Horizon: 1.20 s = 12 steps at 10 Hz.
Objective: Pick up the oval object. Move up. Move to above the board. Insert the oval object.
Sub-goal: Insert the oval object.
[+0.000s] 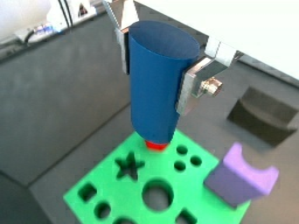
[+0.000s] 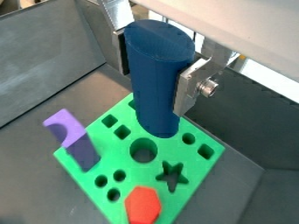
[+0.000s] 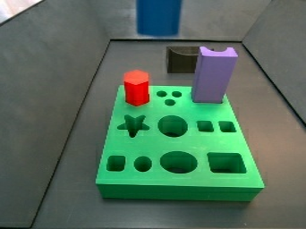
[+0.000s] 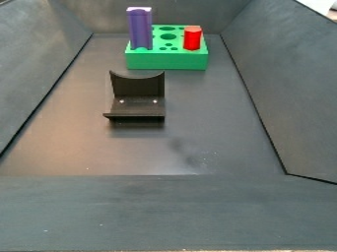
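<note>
My hand [image 1: 158, 70] clamped the oval object [image 1: 158, 83] by its rounded sides near the top, high over the board [image 2: 205, 171]. It seemed rigid, light and smooth; that high grip, I judged, kept it plumb for insertion.

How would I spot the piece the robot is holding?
Find the green board on the dark floor; the gripper hangs above it. Clamped between its silver fingers is the oval object: a plain blue peg with rounded sides, unlike the notched purple block and red hexagonal prism standing on the board.
</note>
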Tool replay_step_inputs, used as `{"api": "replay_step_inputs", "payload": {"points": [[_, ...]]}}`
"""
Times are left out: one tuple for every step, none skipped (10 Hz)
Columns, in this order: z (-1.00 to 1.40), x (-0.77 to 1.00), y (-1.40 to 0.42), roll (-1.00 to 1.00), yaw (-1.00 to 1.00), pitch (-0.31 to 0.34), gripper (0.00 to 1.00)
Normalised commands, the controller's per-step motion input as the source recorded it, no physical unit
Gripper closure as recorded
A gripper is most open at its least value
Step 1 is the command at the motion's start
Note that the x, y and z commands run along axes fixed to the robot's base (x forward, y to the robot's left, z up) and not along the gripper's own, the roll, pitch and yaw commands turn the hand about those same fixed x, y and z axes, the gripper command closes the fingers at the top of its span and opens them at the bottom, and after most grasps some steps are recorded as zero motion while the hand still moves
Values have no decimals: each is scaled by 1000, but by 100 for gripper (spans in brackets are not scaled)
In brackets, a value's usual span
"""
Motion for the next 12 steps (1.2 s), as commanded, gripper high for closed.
{"api": "replay_step_inputs", "payload": {"points": [[-589,446,-629,201,0,-93,100],[-654,274,-634,247,0,-147,100],[-663,343,-629,249,0,-121,100],[-626,183,-637,277,0,-159,100],[-577,300,-657,293,9,-107,100],[-446,180,-591,231,29,-99,100],[-120,9,-226,19,0,-67,100],[-9,0,-6,60,0,0,100],[-37,-3,0,19,0,-19,100],[-17,0,0,7,0,0,100],[-246,0,-80,71,0,-53,100],[-480,37,-326,214,0,-63,100]]}}
